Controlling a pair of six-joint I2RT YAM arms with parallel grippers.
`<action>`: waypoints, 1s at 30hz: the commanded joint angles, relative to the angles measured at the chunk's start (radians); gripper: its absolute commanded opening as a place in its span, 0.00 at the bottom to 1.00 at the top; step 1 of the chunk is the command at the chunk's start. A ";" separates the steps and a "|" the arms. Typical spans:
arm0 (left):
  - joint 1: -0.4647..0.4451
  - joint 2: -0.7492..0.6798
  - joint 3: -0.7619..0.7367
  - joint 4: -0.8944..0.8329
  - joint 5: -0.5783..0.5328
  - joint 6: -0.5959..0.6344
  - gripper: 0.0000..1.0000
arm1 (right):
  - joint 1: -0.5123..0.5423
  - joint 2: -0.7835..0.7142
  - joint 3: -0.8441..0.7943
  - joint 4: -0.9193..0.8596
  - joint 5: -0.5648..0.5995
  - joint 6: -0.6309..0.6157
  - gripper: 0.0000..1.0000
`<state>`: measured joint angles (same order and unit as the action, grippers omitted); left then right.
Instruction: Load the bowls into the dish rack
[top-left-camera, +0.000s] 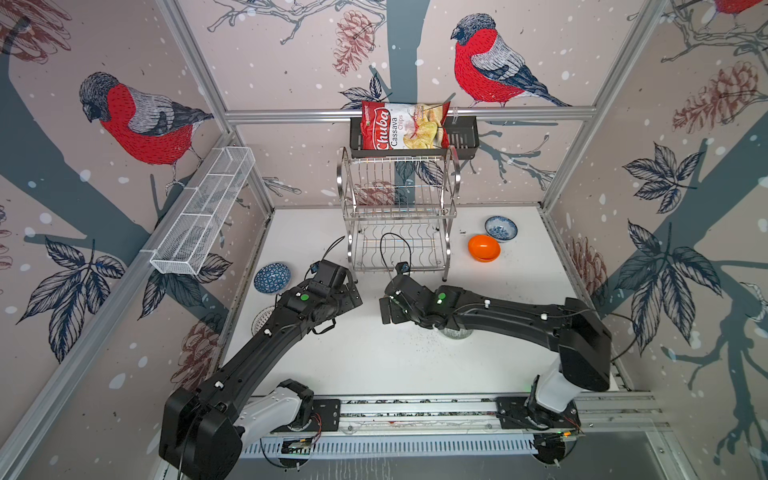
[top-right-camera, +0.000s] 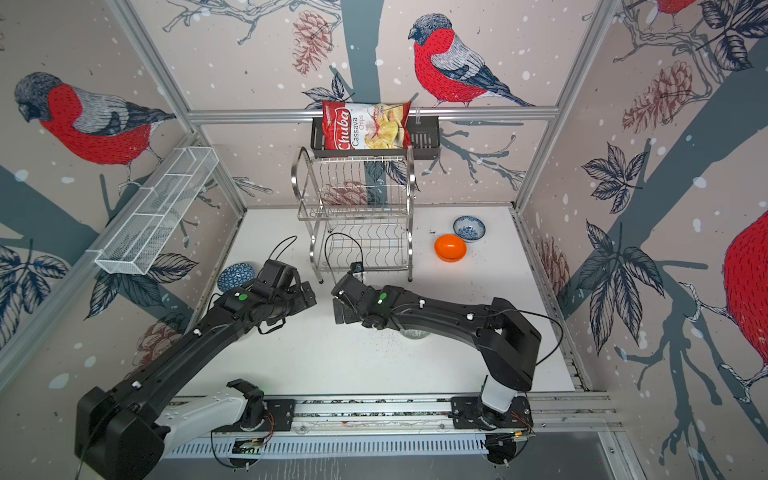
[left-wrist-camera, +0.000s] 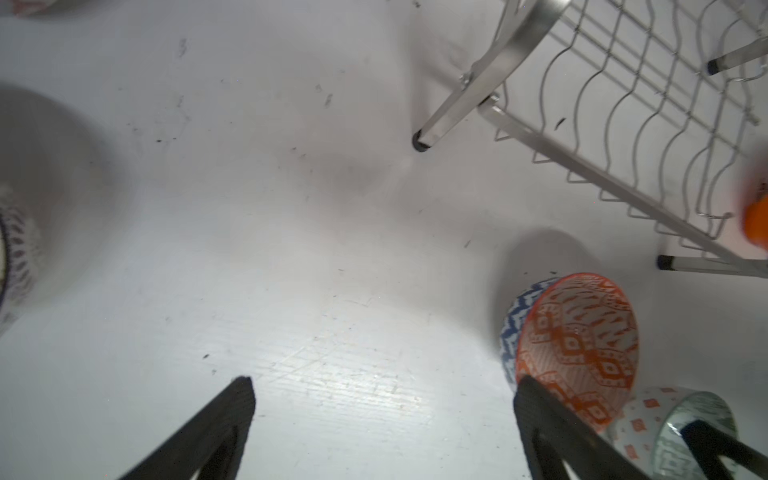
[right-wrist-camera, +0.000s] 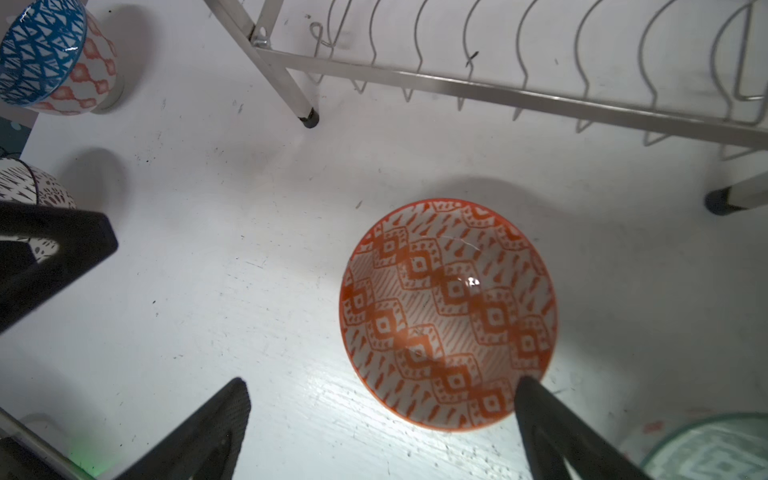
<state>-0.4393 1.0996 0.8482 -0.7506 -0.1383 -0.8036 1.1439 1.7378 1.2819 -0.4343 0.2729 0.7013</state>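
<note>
Zero bowls occupy the dish rack; all seen sit on the table. Left gripper and right gripper gape wide, empty.

My left arm stretches from its base at seven o'clock toward one o'clock. My left gripper hangs low, jaws wide apart, gripping nothing. My right arm bends at the elbow at four o'clock and points toward nine o'clock. My right gripper is also spread wide.
</note>
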 joint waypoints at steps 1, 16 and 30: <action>0.002 0.007 0.010 -0.110 -0.075 0.016 0.98 | 0.013 0.078 0.071 -0.045 0.018 0.012 1.00; 0.150 -0.247 -0.135 0.030 0.171 0.050 0.98 | 0.045 0.330 0.272 -0.097 0.011 0.123 0.83; 0.255 -0.335 -0.195 0.043 0.299 0.043 0.98 | 0.050 0.466 0.447 -0.306 0.097 0.197 0.60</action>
<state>-0.1806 0.7696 0.6456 -0.7204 0.1524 -0.7746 1.1946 2.1963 1.7180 -0.6823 0.3340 0.8665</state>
